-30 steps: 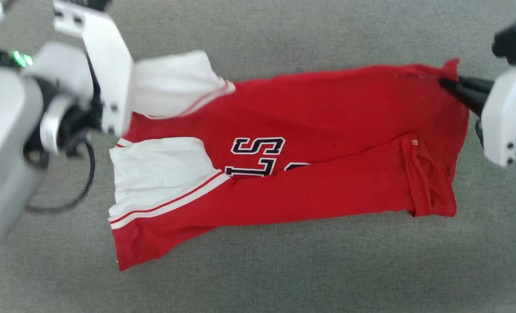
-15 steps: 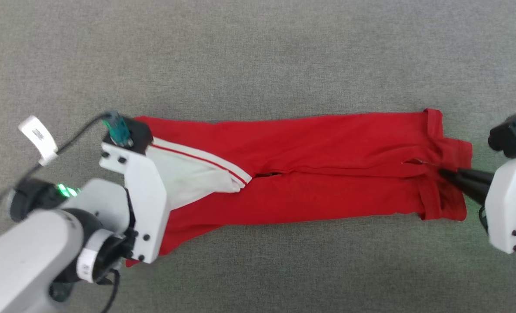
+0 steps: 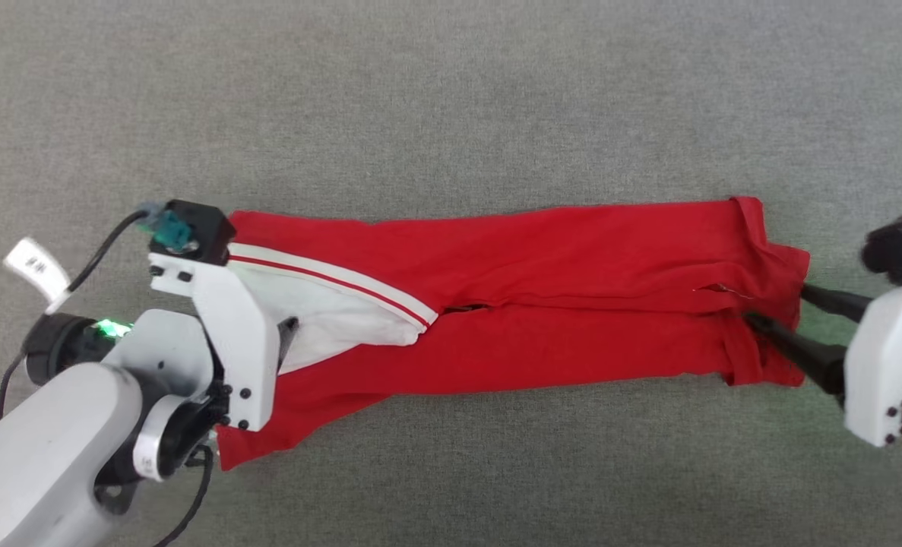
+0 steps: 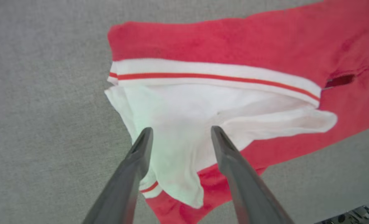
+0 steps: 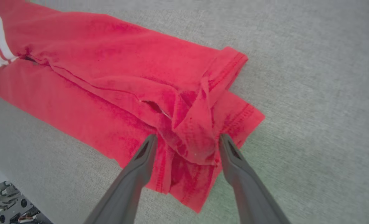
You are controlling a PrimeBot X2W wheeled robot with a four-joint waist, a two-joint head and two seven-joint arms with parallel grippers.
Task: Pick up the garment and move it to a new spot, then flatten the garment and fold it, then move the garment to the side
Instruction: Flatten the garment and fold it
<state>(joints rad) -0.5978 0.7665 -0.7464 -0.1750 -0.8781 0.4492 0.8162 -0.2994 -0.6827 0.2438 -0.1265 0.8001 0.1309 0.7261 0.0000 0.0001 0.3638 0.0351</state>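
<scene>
The garment [image 3: 542, 304] lies on the grey surface as a long red band folded lengthwise. Its white panel [image 4: 184, 105] with red-and-white stripes is at the left end. My left gripper [image 4: 181, 130] hovers open over that white panel, one finger on each side of a loose fold. In the head view its white mount [image 3: 234, 334] covers the fingers. My right gripper [image 3: 777, 304] is at the red right end. It stands open, and the bunched hem [image 5: 196, 124] rises between its fingers [image 5: 140, 161] without being pinched.
Grey carpet-like surface [image 3: 451, 99] spreads all around the garment. My pale left forearm [image 3: 33, 456], a black cable and a white tag [image 3: 36, 266] sit at the lower left. A piece of dark machinery [image 5: 7, 202] shows in the right wrist view's corner.
The garment's far half was brought over its near half, hiding the lettering. Both grippers, shut on the cloth earlier, have opened and let it go.
</scene>
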